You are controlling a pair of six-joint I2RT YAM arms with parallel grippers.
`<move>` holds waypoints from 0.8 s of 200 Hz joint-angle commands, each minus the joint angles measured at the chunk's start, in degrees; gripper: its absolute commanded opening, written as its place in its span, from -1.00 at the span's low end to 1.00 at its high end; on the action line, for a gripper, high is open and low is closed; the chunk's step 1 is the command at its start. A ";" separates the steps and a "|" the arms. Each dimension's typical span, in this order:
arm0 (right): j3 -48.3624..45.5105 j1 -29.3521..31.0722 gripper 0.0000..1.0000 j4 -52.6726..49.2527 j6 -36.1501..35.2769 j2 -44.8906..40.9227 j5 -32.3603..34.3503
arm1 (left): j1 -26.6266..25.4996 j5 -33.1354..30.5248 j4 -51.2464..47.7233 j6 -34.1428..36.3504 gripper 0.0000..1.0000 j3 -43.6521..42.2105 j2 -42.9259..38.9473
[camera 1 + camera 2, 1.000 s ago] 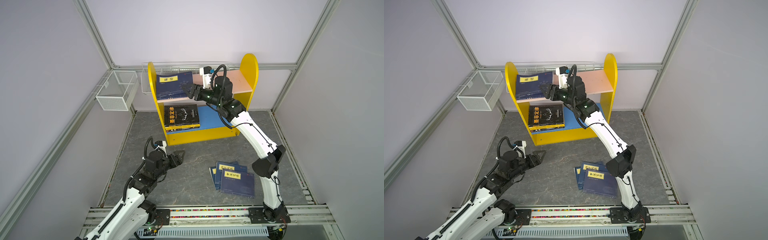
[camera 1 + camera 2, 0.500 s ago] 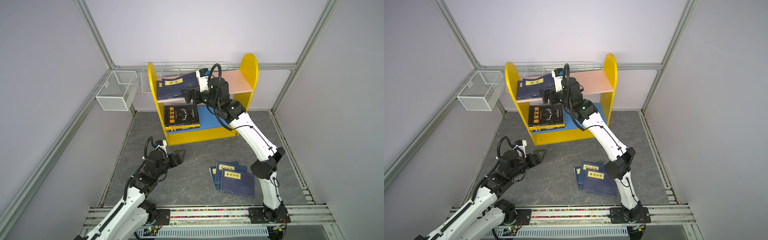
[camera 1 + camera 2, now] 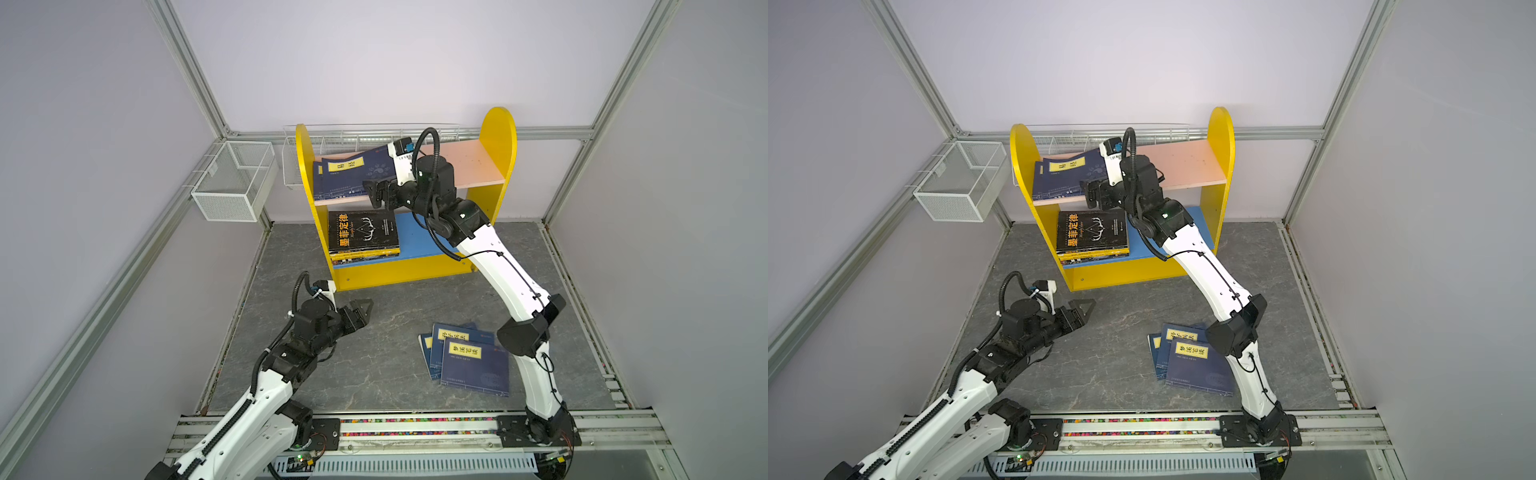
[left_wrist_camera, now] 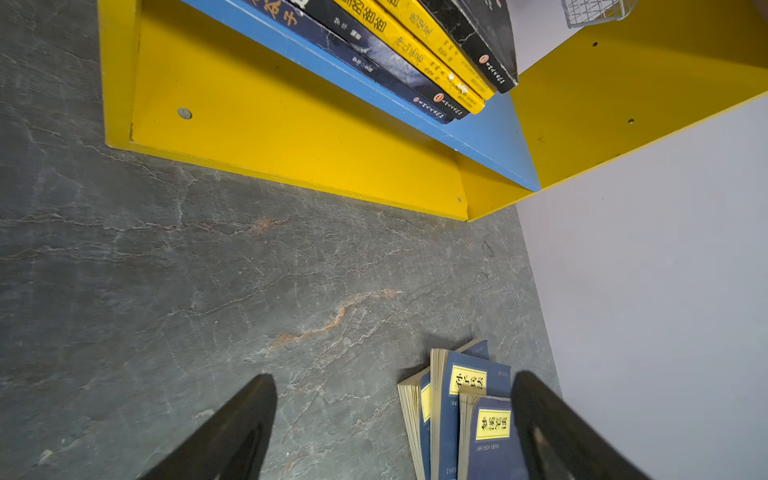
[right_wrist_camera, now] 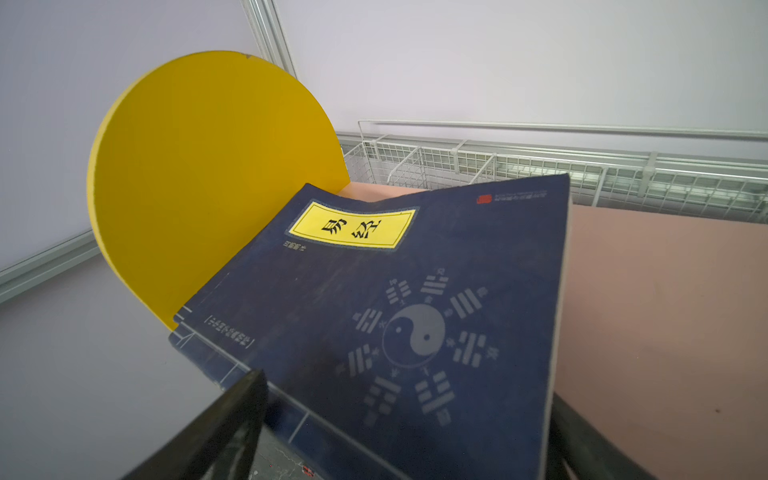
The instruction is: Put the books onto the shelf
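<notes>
Reaching up to the shelf (image 3: 498,141), your right gripper (image 3: 371,193) sat at the front edge of the pink upper board (image 3: 469,166) with its jaws spread wide; the right wrist view showed the near corner of a navy book (image 5: 415,311) lying between the two fingers, clamped by neither. Whether a finger brushed it, I could not tell. That book, with a yellow title label, lay tilted on top of another navy one at the left end of the upper board, beside the yellow side panel (image 5: 199,166); on the blue lower board (image 3: 415,239) a flat stack (image 3: 365,252) lay at the left end, topped by a black book (image 3: 361,230) with orange characters. Your left gripper (image 3: 362,308) hung low over the grey table (image 3: 374,382), jaws apart and empty, well apart from the three navy books (image 3: 469,361) fanned on the table beside the right arm's elbow; a white wire basket (image 3: 232,180) hung on the left wall.
</notes>
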 commanded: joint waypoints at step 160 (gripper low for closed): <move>-0.08 5.53 0.77 -4.67 -20.86 3.11 16.65 | 0.18 -0.20 -1.29 0.74 0.78 -0.03 -0.88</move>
